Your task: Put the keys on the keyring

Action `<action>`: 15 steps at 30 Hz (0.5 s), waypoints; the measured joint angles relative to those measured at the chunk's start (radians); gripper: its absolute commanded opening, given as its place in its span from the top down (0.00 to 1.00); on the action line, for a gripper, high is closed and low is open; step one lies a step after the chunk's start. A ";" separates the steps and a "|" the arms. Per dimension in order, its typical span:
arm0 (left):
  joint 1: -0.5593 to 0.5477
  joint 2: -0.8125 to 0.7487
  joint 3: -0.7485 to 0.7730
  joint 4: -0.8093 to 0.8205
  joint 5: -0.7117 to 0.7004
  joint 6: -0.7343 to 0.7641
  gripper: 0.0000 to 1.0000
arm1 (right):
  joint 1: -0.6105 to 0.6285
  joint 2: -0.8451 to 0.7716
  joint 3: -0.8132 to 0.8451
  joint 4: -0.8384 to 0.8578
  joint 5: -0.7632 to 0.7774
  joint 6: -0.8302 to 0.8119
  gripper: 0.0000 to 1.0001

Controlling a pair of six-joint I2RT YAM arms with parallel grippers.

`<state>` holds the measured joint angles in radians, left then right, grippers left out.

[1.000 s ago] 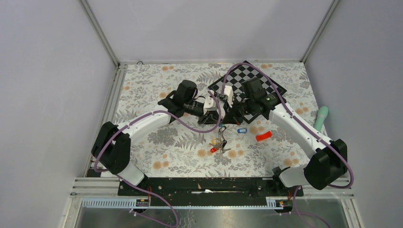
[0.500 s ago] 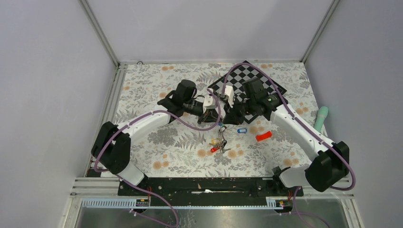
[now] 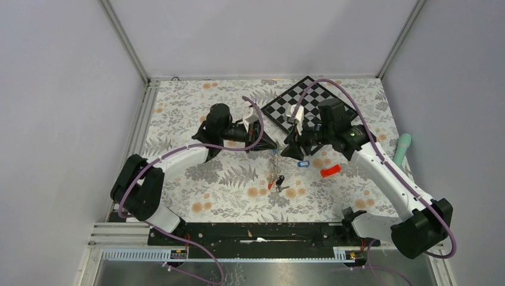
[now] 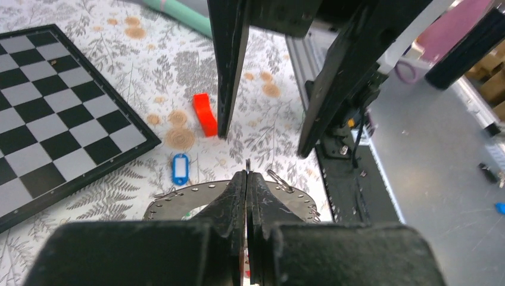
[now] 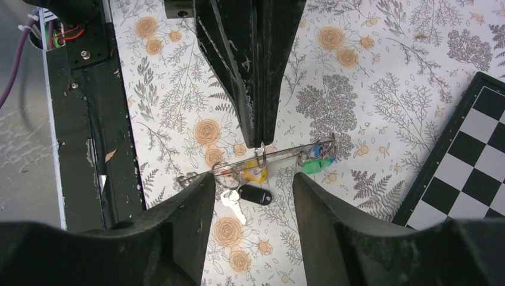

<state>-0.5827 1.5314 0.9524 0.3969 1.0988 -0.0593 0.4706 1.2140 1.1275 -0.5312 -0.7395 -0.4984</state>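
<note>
In left gripper (image 5: 259, 137), keyring (image 5: 284, 157) crosswise

chequered board (image 3: 314, 95), red block (image 3: 330, 171), mint cylinder (image 3: 403, 148) (by right wall)

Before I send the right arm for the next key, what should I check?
1. Left gripper shut on the keyring: ok.
2. Right gripper open, holding nothing: ok.
3. Yellow-tag key, black-tag key and green-tag key hang from the keyring: ok.
4. Blue key lying loose, apart from the red block: ok.
5. All keys on the keyring: not ok, the blue key is off it.
6. Where a key threads onto the keyring: cannot tell.
</note>
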 measured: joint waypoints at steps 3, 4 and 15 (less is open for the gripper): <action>0.002 0.000 -0.047 0.202 0.007 -0.194 1.00 | -0.008 0.000 -0.012 0.018 -0.023 0.001 0.48; 0.002 0.000 -0.063 0.269 0.009 -0.253 1.00 | -0.009 0.000 -0.012 0.024 -0.034 0.002 0.50; 0.004 0.000 -0.119 0.539 0.009 -0.478 1.00 | -0.011 -0.008 -0.013 0.051 -0.092 0.002 0.63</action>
<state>-0.5785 1.5314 0.8330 0.9363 1.1076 -0.5377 0.4599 1.2060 1.1149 -0.4801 -0.8310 -0.4965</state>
